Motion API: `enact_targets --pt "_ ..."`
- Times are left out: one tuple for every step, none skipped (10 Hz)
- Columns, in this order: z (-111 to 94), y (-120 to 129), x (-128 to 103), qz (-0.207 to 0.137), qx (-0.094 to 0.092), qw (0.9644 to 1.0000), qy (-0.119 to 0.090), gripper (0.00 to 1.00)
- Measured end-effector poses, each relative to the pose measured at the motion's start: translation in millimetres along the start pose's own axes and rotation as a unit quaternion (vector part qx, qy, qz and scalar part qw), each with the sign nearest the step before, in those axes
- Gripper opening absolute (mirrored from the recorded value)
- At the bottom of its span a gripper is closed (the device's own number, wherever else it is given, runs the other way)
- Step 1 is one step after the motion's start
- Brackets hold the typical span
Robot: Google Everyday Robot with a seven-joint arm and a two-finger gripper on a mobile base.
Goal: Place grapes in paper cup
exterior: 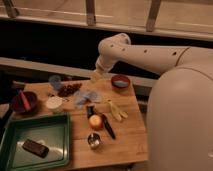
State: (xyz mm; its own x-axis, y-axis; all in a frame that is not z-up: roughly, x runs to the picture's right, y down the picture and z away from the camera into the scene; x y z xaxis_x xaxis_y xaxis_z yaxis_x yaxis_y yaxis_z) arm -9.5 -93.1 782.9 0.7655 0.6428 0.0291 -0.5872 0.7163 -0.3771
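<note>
On my one camera view, the gripper (96, 75) hangs at the end of the white arm (145, 54), over the far edge of the wooden table (127, 135). I cannot tell how wide it stands or whether it has hold of anything.

The grapes (69, 89) lie on the table just to the picture's left of the gripper and a little nearer the camera, apart from it. The paper cup (54, 103) stands further the same way, beyond the grapes and nearer the camera, and I cannot tell whether the two touch.

A small blue cup (55, 81) sits to the picture's left of the gripper, near the far edge, just behind the grapes. On the gripper's other side, near it, is a red bowl (120, 81) with a blue inside. Just below the gripper lies a pale blue crumpled thing (87, 96).

Nearer the camera from the gripper I see yellow peel-like strips (115, 110), an orange round fruit (95, 121), a dark-handled tool (107, 127) beside it, and a shiny metal cup (93, 141).

Well off to the picture's left are a second red bowl (24, 101) and a green tray (60, 150) holding a dark brown block (35, 147).
</note>
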Motion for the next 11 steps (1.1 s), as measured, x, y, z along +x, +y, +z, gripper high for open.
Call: enact_targets --pt "6.3 2.1 3.1 -0.003 -0.005 1.0000 0.002 0.80" --pt "15.6 8.7 -2.0 -0.007 -0.016 0.9998 -0.004 0.80" --pt "28.9 18.7 -12.2 -0.012 -0.032 0.9993 -0.012 0.80" --pt "42.7 28.1 -23.4 -0.018 -0.047 0.9985 -0.020 0.80" --pt "55.9 37.5 -35.9 -0.025 -0.062 0.9974 -0.025 0.80" --pt "75.5 54.7 -57.8 -0.038 -0.086 0.9949 -0.036 0.80" --pt "99.1 73.7 -80.3 -0.053 -0.119 0.9903 -0.049 0.80" --pt "113.2 82.8 -89.7 -0.059 -0.143 0.9861 -0.060 0.80" --pt "127.2 95.4 -99.8 -0.069 -0.185 0.9769 -0.081 0.80" --pt "134.5 105.7 -106.6 -0.084 -0.226 0.9654 -0.100 0.80" --pt "138.3 112.4 -112.7 -0.098 -0.259 0.9533 -0.121 0.80"
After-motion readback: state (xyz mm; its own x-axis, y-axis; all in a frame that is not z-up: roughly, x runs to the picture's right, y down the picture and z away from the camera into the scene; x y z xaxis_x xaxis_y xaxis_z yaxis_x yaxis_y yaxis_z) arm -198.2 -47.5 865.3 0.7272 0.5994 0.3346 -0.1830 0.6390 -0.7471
